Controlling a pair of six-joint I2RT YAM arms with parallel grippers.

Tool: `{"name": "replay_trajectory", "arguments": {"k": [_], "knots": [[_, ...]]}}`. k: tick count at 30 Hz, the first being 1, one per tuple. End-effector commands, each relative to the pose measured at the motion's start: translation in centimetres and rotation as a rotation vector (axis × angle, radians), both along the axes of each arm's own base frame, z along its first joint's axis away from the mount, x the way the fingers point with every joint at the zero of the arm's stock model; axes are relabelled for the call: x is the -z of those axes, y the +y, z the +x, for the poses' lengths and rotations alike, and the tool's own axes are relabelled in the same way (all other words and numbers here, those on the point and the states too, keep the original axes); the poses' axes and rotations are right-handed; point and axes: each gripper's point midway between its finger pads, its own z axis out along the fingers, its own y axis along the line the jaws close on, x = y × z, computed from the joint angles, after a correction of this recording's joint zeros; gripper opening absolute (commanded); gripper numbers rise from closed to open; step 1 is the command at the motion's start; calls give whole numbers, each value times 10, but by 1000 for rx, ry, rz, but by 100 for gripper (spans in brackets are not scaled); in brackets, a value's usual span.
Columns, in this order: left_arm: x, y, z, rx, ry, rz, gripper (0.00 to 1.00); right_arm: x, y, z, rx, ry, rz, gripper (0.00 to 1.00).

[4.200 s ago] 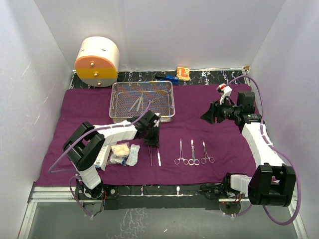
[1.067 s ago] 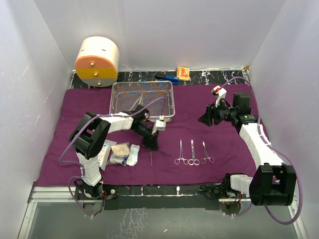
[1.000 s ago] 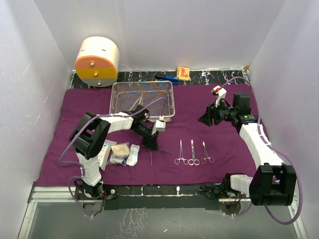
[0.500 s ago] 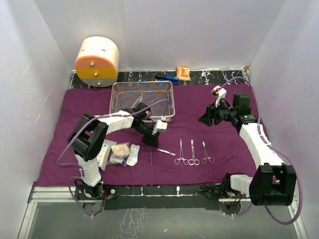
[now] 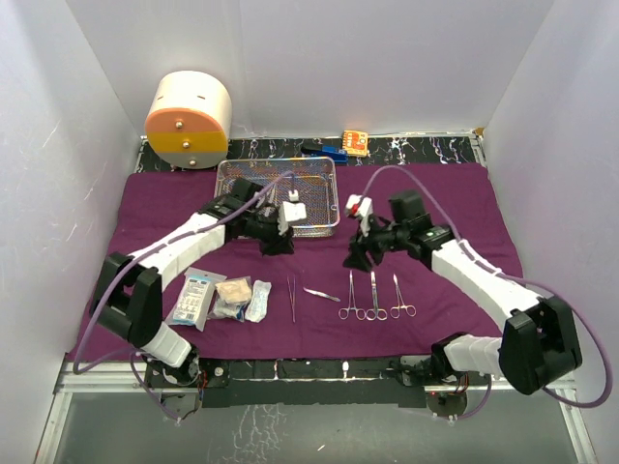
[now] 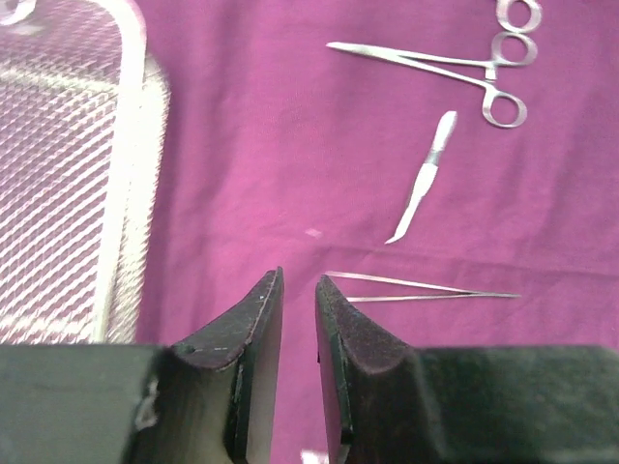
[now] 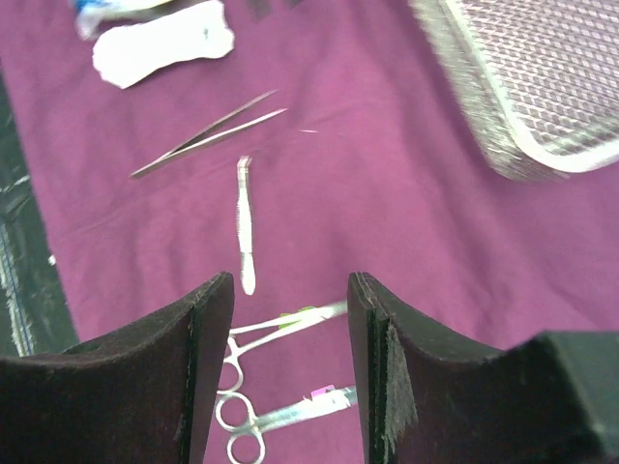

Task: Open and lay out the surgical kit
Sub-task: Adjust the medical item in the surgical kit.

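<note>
Hovering beside the tray (image 6: pixel 124 184), my left claw (image 6: pixel 298 282) is barely parted and empty, and I see my right claw (image 7: pixel 290 290) released above the scalpel (image 7: pixel 245 227) and forceps (image 7: pixel 300 316).

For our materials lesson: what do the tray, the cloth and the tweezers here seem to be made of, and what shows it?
The tray looks like silvery metal wire mesh with a thicker rim; the fine grid and its shine show it. The cloth looks like matt purple fabric with no glare; its weave is too fine to tell. The tweezers look like polished metal, probably steel: thin, bright and reflective.
</note>
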Motion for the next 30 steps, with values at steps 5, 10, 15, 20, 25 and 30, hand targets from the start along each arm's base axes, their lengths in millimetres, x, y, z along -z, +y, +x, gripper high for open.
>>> {"name": "replay_trajectory", "arguments": {"k": [5, 10, 15, 20, 25, 30], "knots": [[-60, 68, 77, -507, -126, 49, 27, 51, 66, -40, -282, -28, -54, 49], [-85, 111, 102, -766, -145, 36, 61, 78, 80, -48, -361, 21, -81, 48], [-94, 133, 103, -863, -44, -67, 84, 89, 92, -47, -388, 72, -93, 48], [-106, 139, 100, -877, -16, -128, 91, 96, 99, -43, -380, 153, -95, 47], [-110, 138, 99, -875, -11, -147, 92, 99, 103, -42, -383, 193, -106, 43], [-109, 140, 100, -885, -15, -143, 93, 104, 104, -46, -391, 238, -109, 41]]}}
